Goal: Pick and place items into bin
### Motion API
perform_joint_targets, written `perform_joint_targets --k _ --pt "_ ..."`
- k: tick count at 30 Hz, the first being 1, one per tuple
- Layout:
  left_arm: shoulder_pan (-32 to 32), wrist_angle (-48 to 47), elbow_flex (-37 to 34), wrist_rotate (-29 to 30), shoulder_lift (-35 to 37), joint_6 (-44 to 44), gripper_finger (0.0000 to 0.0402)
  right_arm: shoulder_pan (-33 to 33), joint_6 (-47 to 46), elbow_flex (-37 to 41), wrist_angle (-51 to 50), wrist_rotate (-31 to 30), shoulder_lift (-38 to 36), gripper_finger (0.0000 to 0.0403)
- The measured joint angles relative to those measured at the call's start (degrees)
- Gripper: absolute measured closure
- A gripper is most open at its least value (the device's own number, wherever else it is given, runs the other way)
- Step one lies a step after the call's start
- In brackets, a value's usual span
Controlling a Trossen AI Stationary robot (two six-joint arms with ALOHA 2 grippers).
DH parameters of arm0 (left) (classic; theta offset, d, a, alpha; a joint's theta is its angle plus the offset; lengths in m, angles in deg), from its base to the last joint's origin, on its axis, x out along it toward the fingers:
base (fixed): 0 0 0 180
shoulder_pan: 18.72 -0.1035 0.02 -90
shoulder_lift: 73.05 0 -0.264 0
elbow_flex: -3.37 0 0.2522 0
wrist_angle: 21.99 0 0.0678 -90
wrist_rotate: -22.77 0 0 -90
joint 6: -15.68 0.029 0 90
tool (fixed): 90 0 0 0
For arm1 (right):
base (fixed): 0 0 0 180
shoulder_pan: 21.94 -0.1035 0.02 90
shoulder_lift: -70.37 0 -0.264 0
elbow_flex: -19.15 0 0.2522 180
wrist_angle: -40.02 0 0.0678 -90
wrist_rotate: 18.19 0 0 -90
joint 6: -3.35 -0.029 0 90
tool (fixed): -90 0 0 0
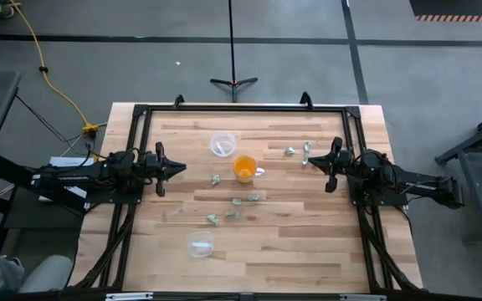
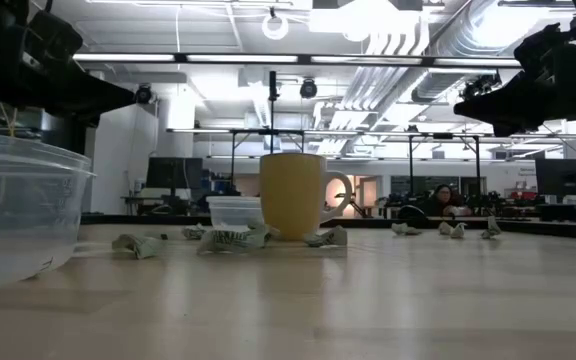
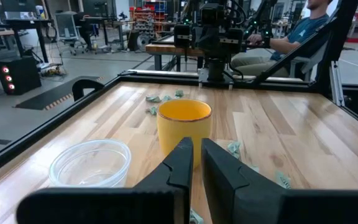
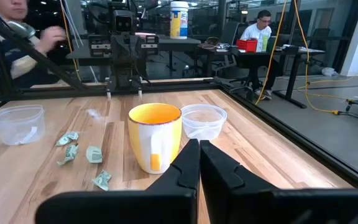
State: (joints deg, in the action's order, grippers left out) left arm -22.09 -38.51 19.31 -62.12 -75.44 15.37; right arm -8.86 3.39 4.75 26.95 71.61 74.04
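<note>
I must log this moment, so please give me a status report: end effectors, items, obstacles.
Left end effector part open and right end effector shut, empty, at opposite table sides. Pale items scattered on table, none in clear bins. Orange cup stands mid-table among them.

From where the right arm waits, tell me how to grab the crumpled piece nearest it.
Come straight down on the crumpled piece beside the right gripper, fingers astride its raised folds. It lies low on the table, apart from its neighbour, so a side approach finds nothing.

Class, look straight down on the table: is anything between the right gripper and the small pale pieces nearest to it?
Nothing visible. The right gripper waits at the table's right edge, and the two nearest pale pieces lie just ahead on bare wood. The orange cup stands farther toward the middle.
</note>
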Motion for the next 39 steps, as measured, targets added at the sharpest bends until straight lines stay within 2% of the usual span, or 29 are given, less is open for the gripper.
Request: perform_joint_targets --k 39 --pt "0.0 0.0 0.0 0.0 0.0 0.0 0.0334 0.0 0.0 0.0 0.0 0.0 0.0 0.0397"
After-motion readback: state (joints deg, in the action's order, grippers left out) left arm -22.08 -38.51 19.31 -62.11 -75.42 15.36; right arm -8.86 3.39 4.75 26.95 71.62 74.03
